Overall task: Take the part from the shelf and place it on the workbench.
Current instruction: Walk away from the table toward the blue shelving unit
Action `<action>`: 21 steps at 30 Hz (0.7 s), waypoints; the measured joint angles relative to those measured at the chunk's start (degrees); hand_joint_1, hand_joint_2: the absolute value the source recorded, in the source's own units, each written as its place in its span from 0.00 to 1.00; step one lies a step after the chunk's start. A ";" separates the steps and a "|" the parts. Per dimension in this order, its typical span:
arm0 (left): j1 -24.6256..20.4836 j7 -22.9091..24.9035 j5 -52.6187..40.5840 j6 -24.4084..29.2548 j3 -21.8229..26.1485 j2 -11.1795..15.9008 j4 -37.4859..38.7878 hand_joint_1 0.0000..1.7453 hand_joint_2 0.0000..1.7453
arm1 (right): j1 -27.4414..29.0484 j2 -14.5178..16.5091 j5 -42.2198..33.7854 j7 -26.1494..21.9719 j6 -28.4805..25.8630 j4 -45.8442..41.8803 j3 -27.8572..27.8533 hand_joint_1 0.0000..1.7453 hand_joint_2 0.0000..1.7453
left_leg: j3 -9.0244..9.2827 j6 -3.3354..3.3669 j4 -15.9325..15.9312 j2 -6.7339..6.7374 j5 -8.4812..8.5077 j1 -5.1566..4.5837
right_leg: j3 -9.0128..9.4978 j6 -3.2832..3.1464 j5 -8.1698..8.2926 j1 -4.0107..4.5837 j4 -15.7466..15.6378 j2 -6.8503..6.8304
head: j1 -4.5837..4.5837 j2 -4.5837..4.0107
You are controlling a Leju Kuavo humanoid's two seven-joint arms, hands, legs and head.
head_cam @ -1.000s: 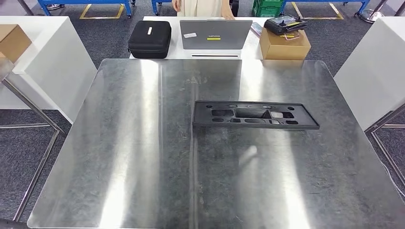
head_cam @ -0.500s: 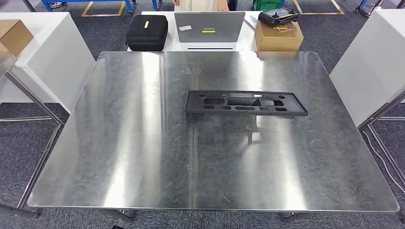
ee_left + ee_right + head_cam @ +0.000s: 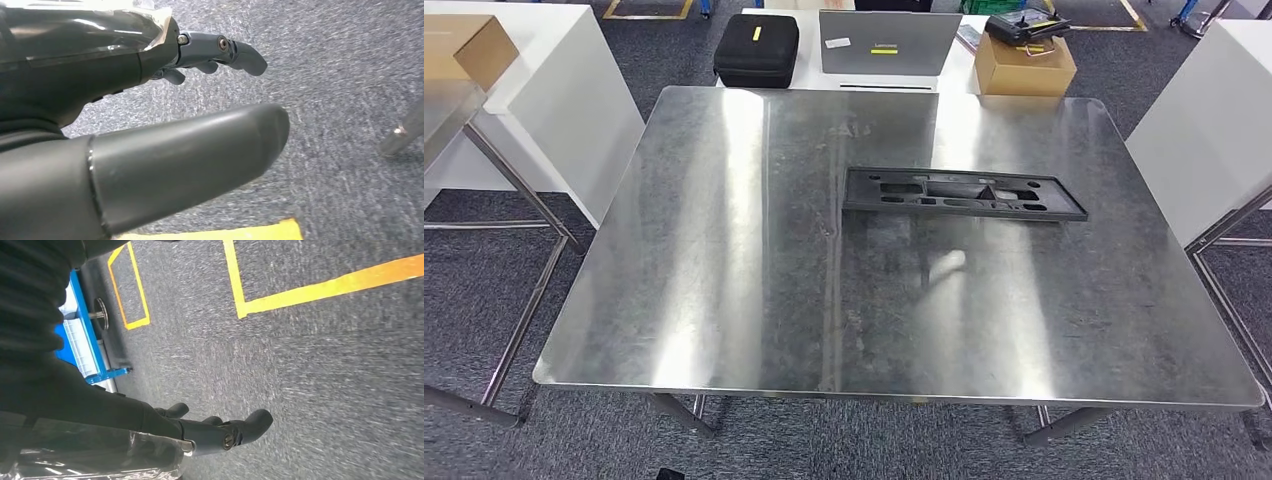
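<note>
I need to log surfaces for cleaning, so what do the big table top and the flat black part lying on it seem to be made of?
The large grey workbench top looks like brushed sheet metal, likely steel: streaky glare and blurred reflections. The long black rectangular part looks like matte moulded plastic, with cut-outs and no shine, though coated metal can't be excluded.

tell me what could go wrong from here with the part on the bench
The black plastic part lies flat on the steel workbench, well in from the edges, so a fall looks unlikely. The main risk is the hanging arms: the left hand and right hand hang over the carpet, and the left is near a metal leg it could clip.
</note>
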 joint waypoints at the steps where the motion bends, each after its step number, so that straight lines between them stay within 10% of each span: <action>1: 0.00 0.00 0.00 0.00 0.00 -0.04 0.00 0.00 0.00 | -0.09 -0.04 0.01 0.00 0.00 0.00 0.03 0.00 1.00 | -0.38 -0.15 0.05 0.00 0.40 -0.08 | 2.84 -0.25 0.24 0.16 -4.03 0.00 | 0.00 0.00; 3: 0.01 0.00 0.00 0.00 0.00 -0.09 0.00 0.00 0.00 | -0.20 -0.11 0.01 0.00 0.00 0.00 0.06 0.00 1.00 | -0.69 -0.36 0.12 0.01 0.77 -0.21 | 6.01 -0.74 -0.09 0.47 -8.59 0.00 | -0.01 0.00; 8: 0.05 -0.02 0.04 0.03 0.01 -0.07 0.00 0.00 0.00 | -0.24 -0.09 0.01 0.00 0.00 0.02 0.11 0.00 1.00 | -1.19 -0.97 0.23 0.01 1.11 -0.17 | 6.18 -1.37 -0.12 0.39 -10.75 -0.11 | -0.20 0.00; 12: 0.33 -0.10 0.33 0.04 0.03 -0.03 0.00 0.00 0.00 | -0.11 -0.02 0.01 0.04 0.07 0.07 0.26 0.00 1.00 | -4.23 -3.67 15.75 -0.39 -8.90 1.10 | 1.24 -3.60 3.46 -0.40 -10.60 -0.93 | -0.83 0.00; 15: 0.28 -0.17 0.31 0.04 0.03 0.01 0.00 0.00 0.00 | -0.07 -0.03 0.01 0.04 0.11 0.07 0.26 0.00 1.00 | 2.12 -4.13 8.97 -0.39 -5.18 1.81 | -1.63 -2.77 4.20 -0.65 -8.73 -0.95 | -0.84 0.00; 17: 0.22 -0.20 0.23 0.05 0.02 0.01 0.00 0.00 0.00 | -0.11 -0.04 0.00 0.04 0.11 0.08 0.26 0.00 1.00 | 6.05 -3.92 2.64 -0.65 -5.60 1.72 | -2.80 -1.96 4.74 -0.55 -7.92 -0.97 | -0.83 0.00; 21: 0.19 -0.18 0.08 0.07 0.02 -0.06 0.00 0.00 0.00 | -0.09 -0.08 -0.04 0.04 0.11 0.09 0.26 0.00 1.00 | 5.92 -2.08 0.50 -0.60 -5.24 1.16 | -3.95 -0.13 5.09 -0.36 -7.11 -0.87 | -0.84 0.00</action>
